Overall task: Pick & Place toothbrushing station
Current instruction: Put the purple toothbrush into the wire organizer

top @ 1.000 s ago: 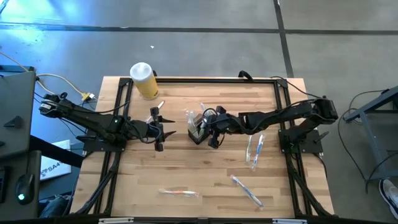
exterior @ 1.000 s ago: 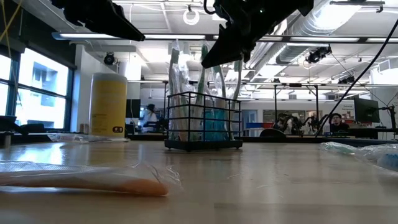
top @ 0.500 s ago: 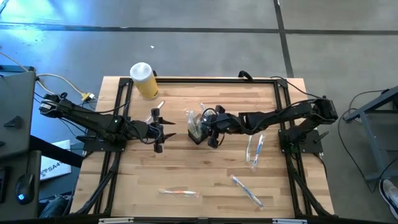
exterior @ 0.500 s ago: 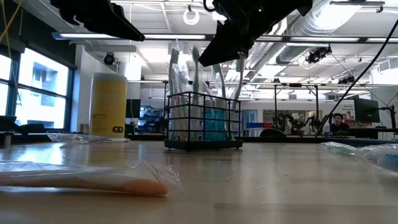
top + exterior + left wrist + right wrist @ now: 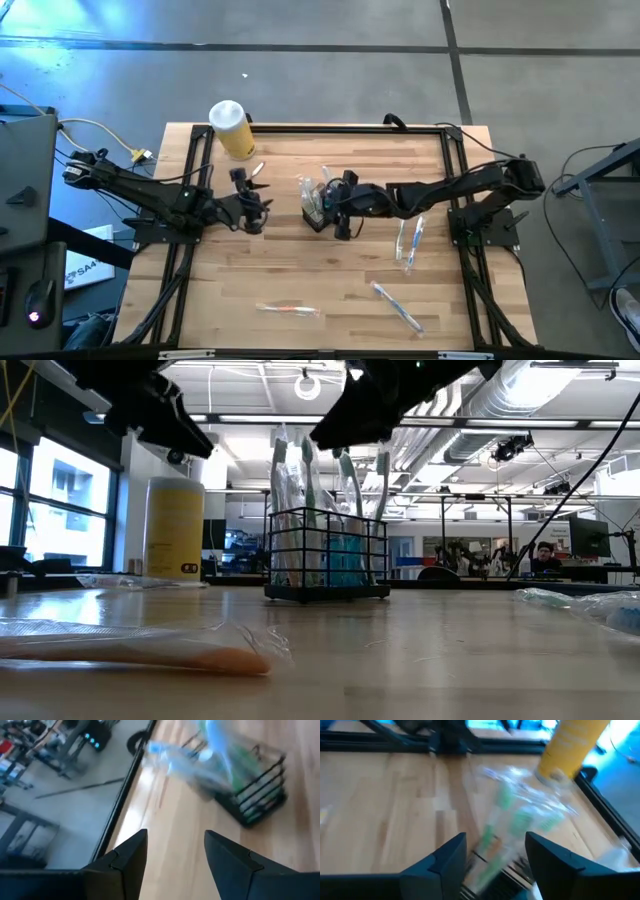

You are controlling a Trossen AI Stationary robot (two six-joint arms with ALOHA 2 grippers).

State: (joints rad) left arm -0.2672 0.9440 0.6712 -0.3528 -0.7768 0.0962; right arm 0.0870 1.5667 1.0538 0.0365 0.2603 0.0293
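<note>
The toothbrushing station, a small black slatted caddy [image 5: 316, 212], stands on its base at the table's middle. Several toothbrushes [image 5: 340, 490], some in clear wrappers, stand upright in it. My right gripper [image 5: 336, 206] hovers just right of and above the brush tops. In the right wrist view it [image 5: 496, 860] is open, with the wrapped brushes [image 5: 510, 820] ahead between its fingers and nothing held. My left gripper [image 5: 254, 203] is open to the caddy's left, a short way off. In the left wrist view it [image 5: 176, 855] looks toward the caddy [image 5: 257, 795].
A yellow jar with a white lid [image 5: 231, 130] stands at the far left. Wrapped toothbrushes lie loose on the table at the right [image 5: 410, 240], near right [image 5: 397, 306] and near middle [image 5: 288, 310]. Black frame rails [image 5: 195, 180] run along the table's sides.
My right gripper has opened above the caddy and let go of a toothbrush, which has gone from leaning in the grip to standing among the other brushes. My left gripper has tipped downward and turned at the wrist, staying left of the caddy.
</note>
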